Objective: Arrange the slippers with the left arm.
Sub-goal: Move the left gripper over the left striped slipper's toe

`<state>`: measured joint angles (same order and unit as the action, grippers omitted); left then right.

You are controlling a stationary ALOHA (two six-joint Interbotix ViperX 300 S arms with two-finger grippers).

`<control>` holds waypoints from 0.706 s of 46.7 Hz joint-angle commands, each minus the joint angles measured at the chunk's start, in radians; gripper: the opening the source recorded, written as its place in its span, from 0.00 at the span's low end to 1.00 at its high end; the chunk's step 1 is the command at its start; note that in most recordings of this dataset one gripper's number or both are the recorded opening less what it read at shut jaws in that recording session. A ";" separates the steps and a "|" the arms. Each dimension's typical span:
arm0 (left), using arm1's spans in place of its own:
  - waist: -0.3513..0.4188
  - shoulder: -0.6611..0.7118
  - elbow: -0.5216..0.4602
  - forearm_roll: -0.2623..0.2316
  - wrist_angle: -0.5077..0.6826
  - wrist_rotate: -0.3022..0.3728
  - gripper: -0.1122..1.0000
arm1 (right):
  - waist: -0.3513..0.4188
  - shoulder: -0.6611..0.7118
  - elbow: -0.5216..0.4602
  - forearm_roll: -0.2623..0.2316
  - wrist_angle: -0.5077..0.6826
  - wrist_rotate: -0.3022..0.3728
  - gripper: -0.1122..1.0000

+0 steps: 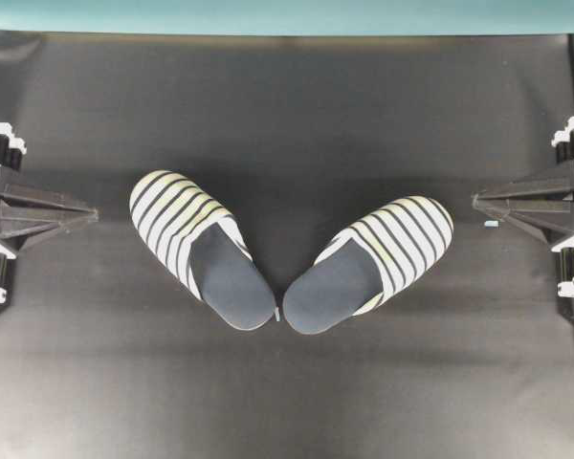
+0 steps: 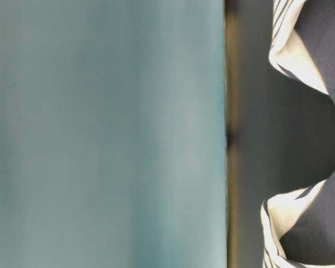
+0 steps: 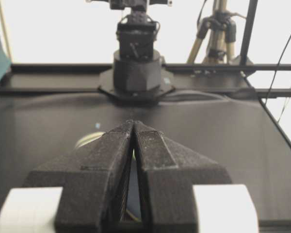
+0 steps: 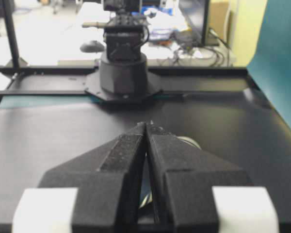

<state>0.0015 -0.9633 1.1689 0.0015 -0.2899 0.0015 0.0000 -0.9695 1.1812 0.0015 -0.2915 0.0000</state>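
Both tools pinched together, parked at tabletop edges: left tool (image 1: 94, 216), right tool (image 1: 476, 200). Slippers (image 1: 201, 247) splayed, heels nearly touching. Risk: pushing left slipper knocks right slipper (image 1: 368, 275) askew.

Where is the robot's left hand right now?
In the overhead view the left hand sits at the left edge of the black table, shut and empty, pointing at the nearer striped slipper without touching it.
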 commanded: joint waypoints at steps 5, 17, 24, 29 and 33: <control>0.018 0.058 -0.072 0.041 0.129 -0.069 0.12 | 0.000 -0.003 -0.020 0.003 -0.006 0.000 0.17; 0.044 0.189 -0.169 0.041 0.334 -0.140 0.11 | 0.000 -0.044 -0.020 0.003 0.029 -0.002 0.11; 0.072 0.324 -0.218 0.041 0.408 -0.227 0.11 | -0.003 -0.064 -0.018 0.003 0.057 0.002 0.11; 0.081 0.428 -0.278 0.041 0.483 -0.278 0.11 | -0.003 -0.063 -0.018 0.005 0.077 0.003 0.11; 0.092 0.502 -0.336 0.041 0.557 -0.301 0.11 | -0.006 -0.063 -0.017 0.009 0.095 0.005 0.11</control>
<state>0.0859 -0.5216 0.9066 0.0399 0.2117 -0.2884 0.0000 -1.0370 1.1812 0.0031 -0.2056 0.0015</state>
